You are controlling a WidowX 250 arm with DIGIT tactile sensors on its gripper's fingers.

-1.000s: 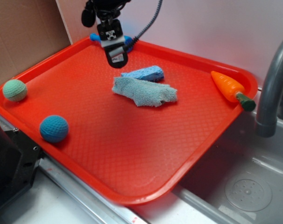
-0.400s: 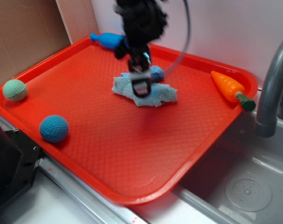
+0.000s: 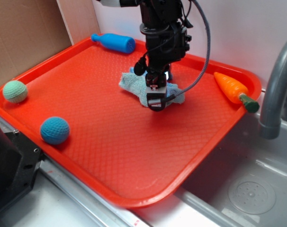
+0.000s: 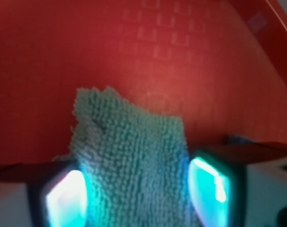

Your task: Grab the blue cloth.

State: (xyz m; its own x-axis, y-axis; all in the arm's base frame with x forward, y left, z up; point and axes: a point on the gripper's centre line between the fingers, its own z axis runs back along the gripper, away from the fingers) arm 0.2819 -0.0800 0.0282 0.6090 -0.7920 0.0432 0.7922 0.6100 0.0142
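**Q:** Nearest things first: what sits close to the camera, and does any of it worry you?

**Me:** The blue ball point(image 3: 54, 130) at lower left and the green ball point(image 3: 15, 91) at the left rim of the red tray point(image 3: 110, 161) lie well apart from me. No trouble there.

**Q:** And your claw?

**Me:** My claw point(image 3: 156, 100) is down at the centre of the frame, right on the blue cloth point(image 3: 134, 84). In the wrist view the cloth point(image 4: 134, 161) fills the gap between my two fingers point(image 4: 210, 189), which stand apart on either side of it. Nothing is pinched yet.

**Q:** So what could go wrong?

**Me:** The cloth is soft and rumpled. If I close on only its top fold, I judge it could slide out as I lift. Whether my tips touch the tray I cannot tell; too high and I catch loose loops only, too low and I scrape plastic.

**Q:** Anything farther back?

**Me:** The carrot point(image 3: 234, 89) at the right rim and the blue bottle point(image 3: 114, 42) at upper left are clear of me. A trailing cloth end seems unlikely to reach either.
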